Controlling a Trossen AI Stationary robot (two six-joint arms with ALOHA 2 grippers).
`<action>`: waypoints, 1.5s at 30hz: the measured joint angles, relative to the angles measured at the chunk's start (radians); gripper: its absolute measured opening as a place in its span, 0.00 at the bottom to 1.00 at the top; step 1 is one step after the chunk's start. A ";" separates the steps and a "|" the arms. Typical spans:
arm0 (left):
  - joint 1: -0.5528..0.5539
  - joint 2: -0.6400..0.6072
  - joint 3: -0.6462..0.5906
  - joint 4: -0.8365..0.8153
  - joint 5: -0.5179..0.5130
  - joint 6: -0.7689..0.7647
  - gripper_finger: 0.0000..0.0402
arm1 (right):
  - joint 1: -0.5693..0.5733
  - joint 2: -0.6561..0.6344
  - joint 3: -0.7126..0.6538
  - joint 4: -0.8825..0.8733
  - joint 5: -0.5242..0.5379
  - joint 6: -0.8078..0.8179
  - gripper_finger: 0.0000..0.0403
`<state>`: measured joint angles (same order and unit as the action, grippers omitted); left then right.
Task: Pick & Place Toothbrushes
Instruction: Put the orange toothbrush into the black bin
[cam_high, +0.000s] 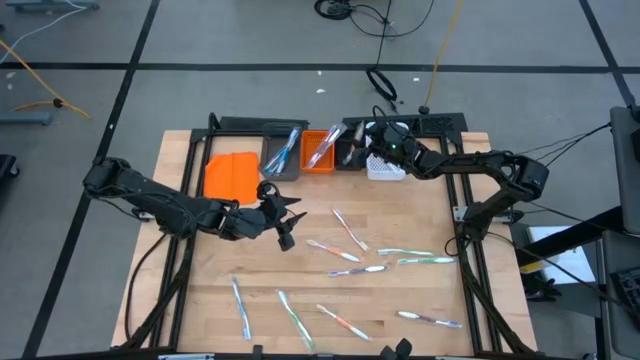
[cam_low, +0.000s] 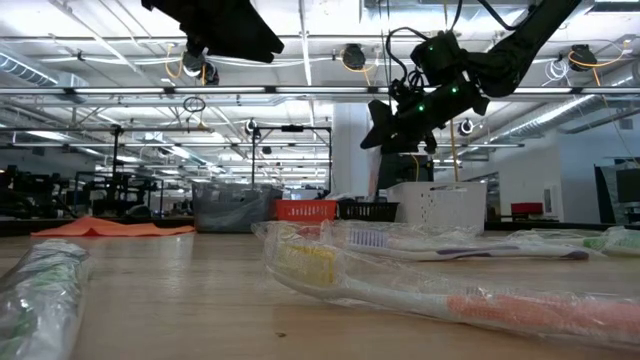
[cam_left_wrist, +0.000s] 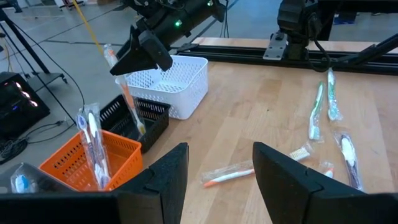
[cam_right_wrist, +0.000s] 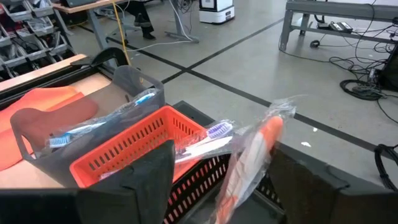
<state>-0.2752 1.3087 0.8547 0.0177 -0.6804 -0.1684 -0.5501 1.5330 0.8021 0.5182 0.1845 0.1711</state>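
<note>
Several wrapped toothbrushes lie across the front half of the wooden table (cam_high: 200, 290), among them one near the middle (cam_high: 350, 230) and one at the front (cam_high: 295, 320). My right gripper (cam_high: 360, 140) hangs over the black bin (cam_high: 352, 155) at the back. Its fingers (cam_right_wrist: 149, 180) stand open on either side of an orange-handled toothbrush (cam_right_wrist: 249, 155). That toothbrush (cam_left_wrist: 127, 99) leans upright in the black bin (cam_left_wrist: 140, 121). My left gripper (cam_high: 285, 215) hovers open and empty over the table's middle (cam_left_wrist: 221, 149).
A row stands along the back edge: flat orange piece (cam_high: 230, 175), grey bin (cam_high: 282, 158) and orange bin (cam_high: 322, 152), each holding toothbrushes, then the white mesh bin (cam_high: 385, 167). A black frame rail (cam_left_wrist: 348, 53) borders the table.
</note>
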 joint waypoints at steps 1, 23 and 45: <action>0.000 0.000 0.000 0.000 0.000 0.000 0.45 | 0.000 0.000 0.000 0.000 -0.002 0.000 0.61; 0.002 0.000 0.000 0.000 0.000 -0.002 0.45 | 0.000 0.000 0.000 -0.056 0.103 -0.025 0.61; 0.013 0.002 0.000 0.001 0.001 -0.001 0.45 | 0.002 0.000 0.000 0.080 0.074 -0.074 0.61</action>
<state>-0.2619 1.3105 0.8543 0.0184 -0.6796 -0.1691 -0.5481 1.5326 0.8024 0.5981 0.2586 0.0970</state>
